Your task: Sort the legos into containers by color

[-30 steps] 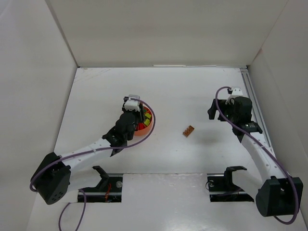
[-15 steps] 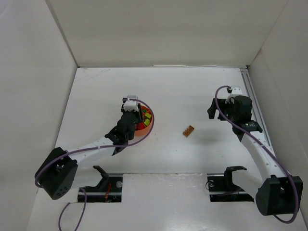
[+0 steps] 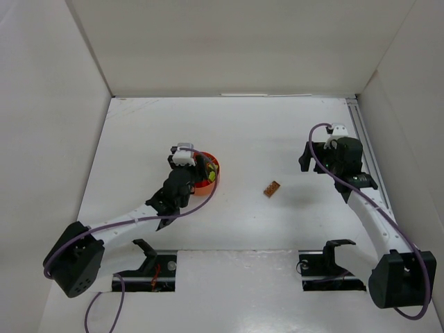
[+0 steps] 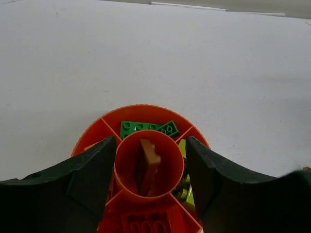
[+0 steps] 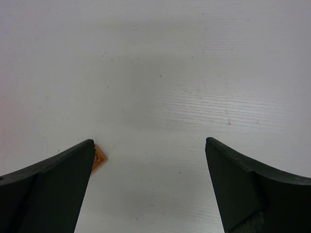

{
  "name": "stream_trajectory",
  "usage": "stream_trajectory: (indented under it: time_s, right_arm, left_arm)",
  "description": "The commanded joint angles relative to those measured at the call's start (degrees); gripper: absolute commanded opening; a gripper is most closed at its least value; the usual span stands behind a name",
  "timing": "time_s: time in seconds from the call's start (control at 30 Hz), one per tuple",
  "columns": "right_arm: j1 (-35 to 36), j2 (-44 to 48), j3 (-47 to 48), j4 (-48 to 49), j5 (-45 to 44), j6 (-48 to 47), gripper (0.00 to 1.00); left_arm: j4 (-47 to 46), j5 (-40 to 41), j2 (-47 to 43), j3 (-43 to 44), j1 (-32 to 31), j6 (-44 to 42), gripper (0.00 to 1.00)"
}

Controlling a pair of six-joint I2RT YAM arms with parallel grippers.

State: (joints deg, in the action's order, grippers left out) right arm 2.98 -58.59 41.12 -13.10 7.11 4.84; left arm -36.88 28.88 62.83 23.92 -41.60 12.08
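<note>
Top external sat high behind the arm bases, looking down and forward over the whole table (image 3: 277, 132) from far off. Left wrist cam looked past its own fingers (image 4: 92, 170), close and steeply down onto the bowl (image 4: 141, 110), which the top view shared. Right wrist cam looked down close at bare table, catching an edge of the brown brick (image 5: 99, 159), also in the top view, mid-table.

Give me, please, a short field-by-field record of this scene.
bowl: orange, divided
centre cup: one brown brick, on end
far compartment: green bricks
near compartment: red brick
left gripper: open, over the centre cup
right gripper: open, empty
loose brick: brown, on the table between the arms
</note>
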Motion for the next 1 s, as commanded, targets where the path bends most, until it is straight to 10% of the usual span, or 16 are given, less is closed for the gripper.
stream_trajectory:
  time_s: [0.0, 0.1, 0.27, 0.57, 0.97]
  right_arm:
    - [-0.43, 0.14, 2.82, 1.59, 1.49, -0.71, 1.0]
    - [-0.43, 0.14, 2.29, 2.73, 4.22, -1.24, 1.0]
    - [6.05, -4.41, 3.09, -1.82, -1.65, 4.89, 1.0]
    - [28.45, -19.01, 10.8, -8.95, -23.44, 27.04, 1.0]
    - [33.05, -24.11, 8.01, -8.96, -34.89, 49.74, 0.89]
  left_arm:
    - [-0.83, -1.29, -1.47, -0.37, 0.21, 1.2, 0.56]
    - [1.45, -1.29, -4.37, 0.16, 0.21, 2.51, 0.59]
    - [14.18, -1.29, -11.84, 6.47, 0.21, 6.64, 1.0]
    - [45.91, -9.18, -11.06, 23.89, 0.21, 25.35, 1.0]
    - [54.37, -20.01, -20.89, 21.08, 0.21, 27.04, 1.0]
